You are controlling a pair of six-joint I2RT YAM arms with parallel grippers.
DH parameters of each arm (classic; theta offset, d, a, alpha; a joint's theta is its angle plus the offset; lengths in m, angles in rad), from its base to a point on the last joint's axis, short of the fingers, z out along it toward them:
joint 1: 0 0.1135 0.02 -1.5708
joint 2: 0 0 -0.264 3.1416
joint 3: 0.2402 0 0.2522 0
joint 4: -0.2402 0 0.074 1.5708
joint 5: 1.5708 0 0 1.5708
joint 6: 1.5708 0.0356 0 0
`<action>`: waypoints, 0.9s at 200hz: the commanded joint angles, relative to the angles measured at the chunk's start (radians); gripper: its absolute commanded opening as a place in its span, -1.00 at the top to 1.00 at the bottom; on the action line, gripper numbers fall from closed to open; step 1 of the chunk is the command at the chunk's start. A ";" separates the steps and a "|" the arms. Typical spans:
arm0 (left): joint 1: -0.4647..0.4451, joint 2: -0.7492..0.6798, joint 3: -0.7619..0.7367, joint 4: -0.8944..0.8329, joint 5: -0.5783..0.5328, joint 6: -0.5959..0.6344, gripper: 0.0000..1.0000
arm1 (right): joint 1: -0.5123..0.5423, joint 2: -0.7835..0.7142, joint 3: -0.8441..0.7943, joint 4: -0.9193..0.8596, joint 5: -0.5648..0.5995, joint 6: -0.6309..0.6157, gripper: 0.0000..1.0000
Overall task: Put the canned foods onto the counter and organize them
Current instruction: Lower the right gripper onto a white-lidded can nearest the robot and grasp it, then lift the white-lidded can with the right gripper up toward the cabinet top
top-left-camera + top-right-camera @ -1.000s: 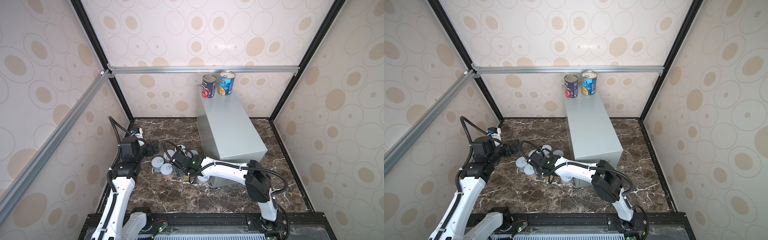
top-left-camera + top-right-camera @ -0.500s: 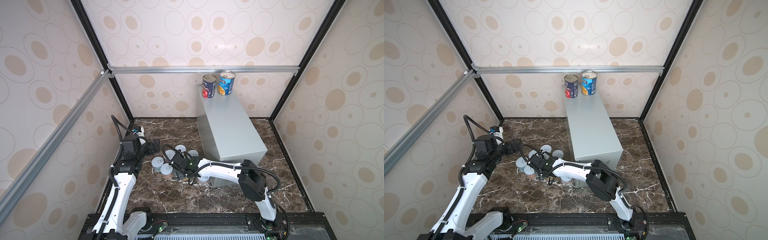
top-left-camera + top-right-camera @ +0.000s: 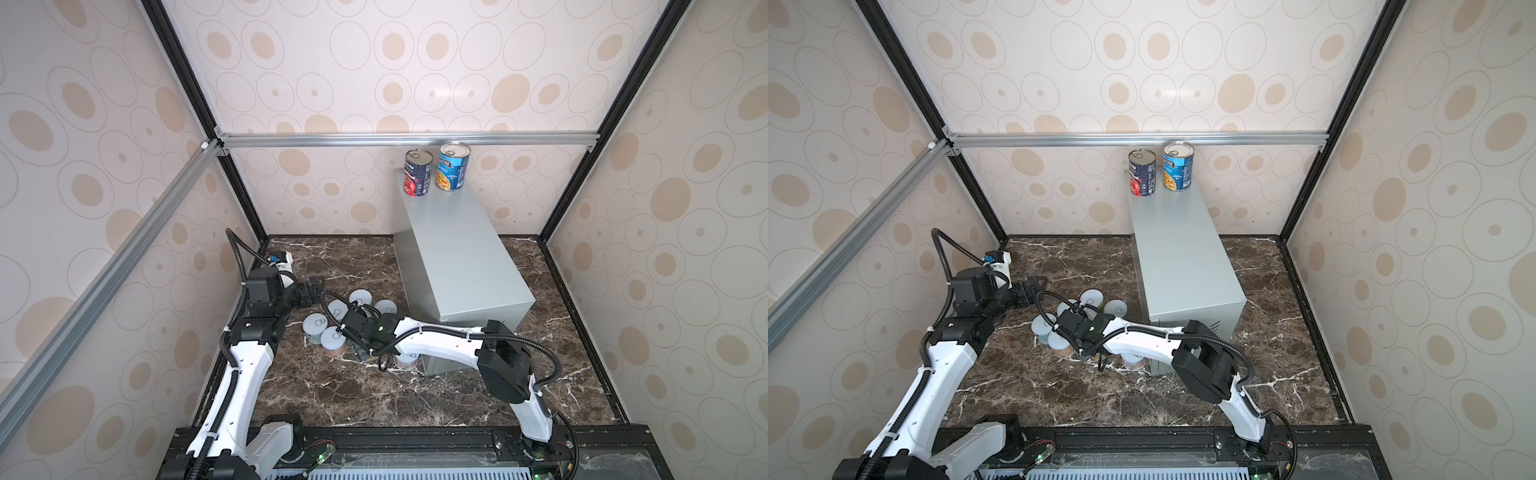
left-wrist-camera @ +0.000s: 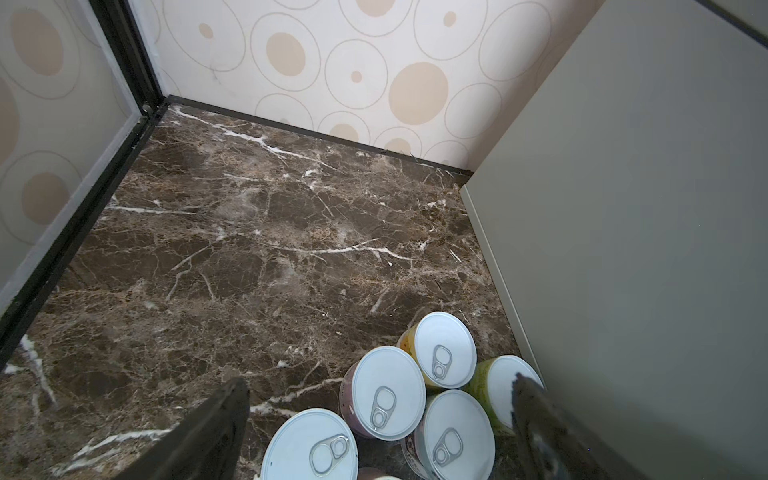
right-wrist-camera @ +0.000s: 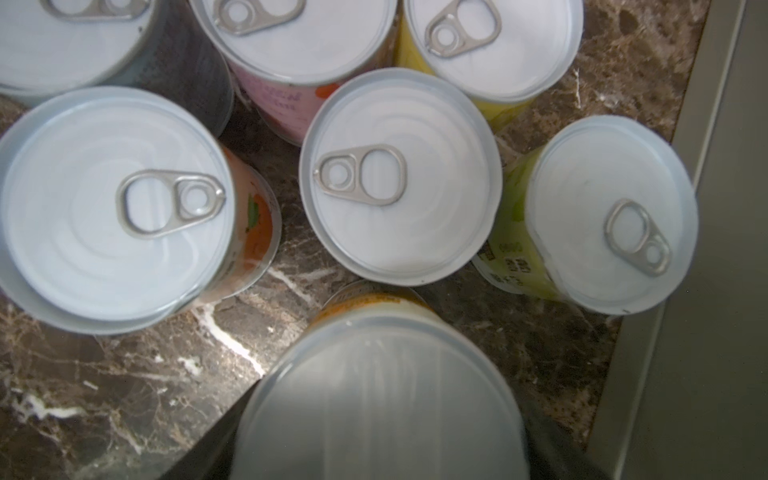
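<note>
The orange-labelled can [image 5: 382, 399] sits between the fingers of the right gripper [image 5: 380, 440], which is clamped on its sides. Its white lid is blurred and cut off at the edge of the right wrist view. In both top views the wrist covers most of it, and whether it rests on the marble surface [image 3: 332, 386] or is lifted cannot be told. Around it, left of the near end of the counter [image 3: 457, 257], stand the short cans [image 3: 337, 308] – five white lids show in a top view, the rest lie under the right arm [image 3: 440, 338]. A half-hidden can [image 3: 405, 360] peeks out beneath that arm at the counter's near left corner, its label too small to read. The green-yellow can [image 5: 611, 212] stands just beside the counter's left wall; contact cannot be made out. On the far end of the counter top the navy-red can [image 3: 417, 172] and the blue-yellow can [image 3: 453, 166] stand upright side by side. The left gripper [image 3: 312, 290] hangs at the far left of the cluster, jaws spread wide and holding nothing – in the left wrist view only its dark fingertips [image 4: 224, 415] show
</note>
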 commanded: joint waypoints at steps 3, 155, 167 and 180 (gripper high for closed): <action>0.004 0.004 0.054 0.023 0.030 -0.004 -0.96 | 0.041 -0.071 0.110 -0.038 0.078 -0.090 -0.01; 0.004 0.014 0.177 0.009 0.133 0.000 -0.96 | 0.060 -0.238 0.739 -0.374 0.108 -0.434 0.91; 0.005 0.016 0.180 0.022 0.207 0.005 -0.96 | 0.035 -0.257 0.797 -0.406 0.106 -0.462 0.97; 0.003 0.015 0.180 0.041 0.277 0.001 -0.96 | -0.003 -0.294 0.825 -0.417 0.087 -0.478 1.00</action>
